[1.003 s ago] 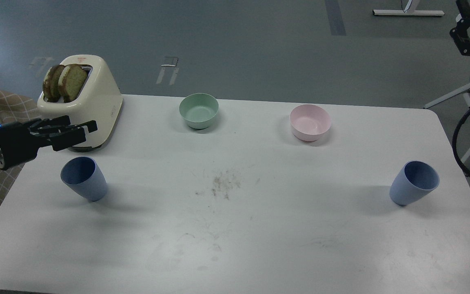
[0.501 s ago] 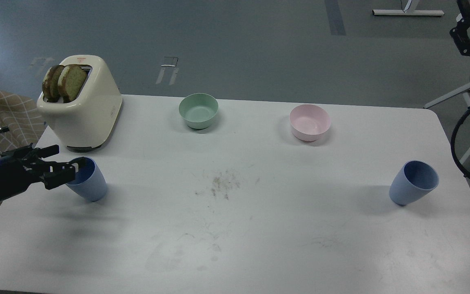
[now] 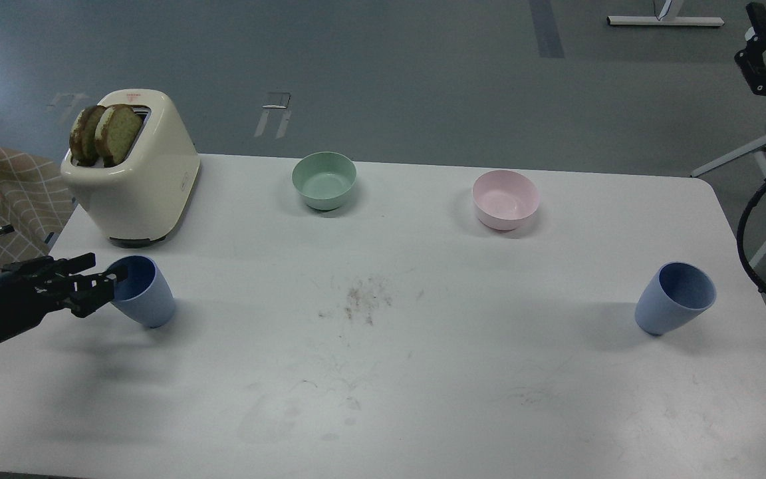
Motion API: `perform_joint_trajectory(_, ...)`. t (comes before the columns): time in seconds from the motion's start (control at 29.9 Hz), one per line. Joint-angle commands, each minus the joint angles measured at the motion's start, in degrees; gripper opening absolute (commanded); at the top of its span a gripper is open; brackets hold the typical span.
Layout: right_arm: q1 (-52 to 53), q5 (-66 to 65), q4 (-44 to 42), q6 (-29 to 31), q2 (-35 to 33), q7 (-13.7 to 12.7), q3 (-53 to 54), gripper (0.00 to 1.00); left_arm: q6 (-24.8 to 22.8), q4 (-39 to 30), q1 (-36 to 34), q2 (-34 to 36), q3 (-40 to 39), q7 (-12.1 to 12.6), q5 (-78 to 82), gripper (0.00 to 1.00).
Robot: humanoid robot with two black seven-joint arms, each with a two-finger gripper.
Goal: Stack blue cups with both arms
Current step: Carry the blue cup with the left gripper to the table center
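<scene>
Two blue cups stand upright on the white table point(image 3: 383, 399): the left blue cup point(image 3: 147, 299) near the front left, the right blue cup point(image 3: 675, 299) near the right edge, far apart. My left gripper point(image 3: 100, 279) comes in from the left at rim height. Its fingers are nearly closed and its tips are at the left cup's left rim; I cannot tell whether they touch it. My right gripper point(image 3: 759, 53) is high at the top right, off the table and far from the right cup. It is small and dark, so its fingers cannot be told apart.
A cream toaster point(image 3: 137, 173) with two bread slices stands just behind the left cup. A mint-green bowl point(image 3: 324, 179) and a pale pink bowl point(image 3: 505, 198) sit at the back. Crumbs point(image 3: 363, 299) lie mid-table. A black cable point(image 3: 752, 219) loops past the right edge.
My left gripper came down from in front of the toaster to the left cup's rim. The cups have not moved.
</scene>
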Motion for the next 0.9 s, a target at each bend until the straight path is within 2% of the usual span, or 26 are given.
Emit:
perform_joint_trajectory(0.0,-0.1,0.0,0.0,0.0,0.0,0.0,0.0,1.00,0.0,0.0,0.1,0.0,0.0,0.0,0.2,0.02)
perform_joint_trajectory(0.37,-0.4,0.0,0.0,0.0,-0.2,0.0,0.1,1.00,0.0,-1.1,-1.4,0.6,-0.1,0.0,0.2,0.00)
perform_joint_trajectory(0.5,-0.9,0.0,0.0,0.0,-0.3,0.0,0.1,1.00,-0.7,-2.8,-6.4,1.0,0.1,0.0,0.8,0.00)
perform_joint_trajectory(0.74,-1.2,0.0,0.0,0.0,-0.3,0.0,0.1,1.00,-9.0,-9.9,-18.4,-0.4,0.4,0.0,7.5,0.00)
perform_joint_trajectory(0.87,-1.9,0.0,0.2,0.0,-1.1,0.0,0.1,1.00,-14.6,-11.2,-27.8,-10.0,5.0,0.0,9.2,0.00)
